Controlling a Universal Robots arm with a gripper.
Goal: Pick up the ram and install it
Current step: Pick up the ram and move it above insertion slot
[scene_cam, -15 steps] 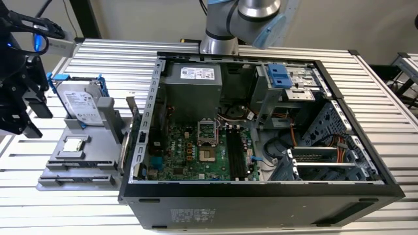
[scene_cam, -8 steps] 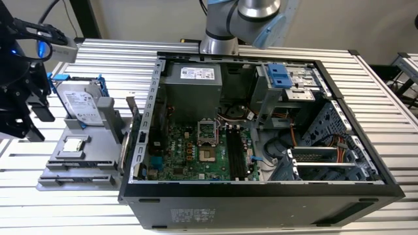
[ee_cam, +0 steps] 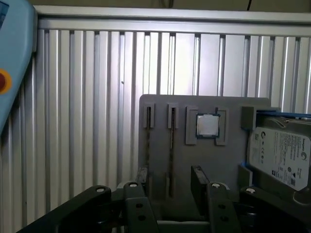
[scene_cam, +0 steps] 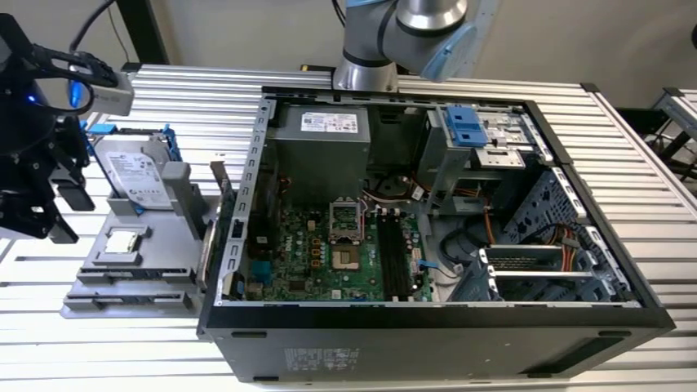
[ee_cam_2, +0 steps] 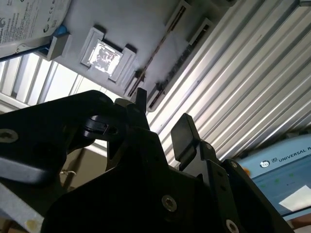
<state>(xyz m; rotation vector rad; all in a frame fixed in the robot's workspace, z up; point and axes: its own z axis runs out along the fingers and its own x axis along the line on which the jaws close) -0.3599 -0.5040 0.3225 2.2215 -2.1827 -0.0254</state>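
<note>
Across the slatted aluminium table (scene_cam: 632, 147) we are seeing, largest first, an open desktop computer case (scene_cam: 436, 314) lying on its side, with its green motherboard (scene_cam: 326, 245) facing up and long dark memory slots (scene_cam: 394, 257) running along the board. Behind the case the base of the arm (scene_cam: 403, 24) is rising out of the picture.

At the exterior view's left the black gripper (scene_cam: 65, 212) is hanging beside a gray parts holder (scene_cam: 98, 282), which is sitting on the table just beside the case. We are reading its two fingers as spread apart with nothing between them: in the first wrist view the gripper (ee_cam: 170, 174) is showing one thin finger and one broad pad with a clear gap, and the second wrist view is showing the gripper (ee_cam_2: 162, 109) parted the same way.

On the holder (ee_cam: 218, 165) a silver hard drive (ee_cam: 279, 155) in its blue-edged frame is occupying one end. The ram (ee_cam: 171, 150) is standing on edge in the holder's long narrow slot nearest the CPU chip (ee_cam: 207, 125), untouched. In the first wrist view we are finding it lined up with the gap between the fingers, though the gripper is staying clear of it. In the second wrist view the ram (ee_cam_2: 155, 53) is appearing as a thin dark strip next to the shiny chip (ee_cam_2: 103, 56).
</note>
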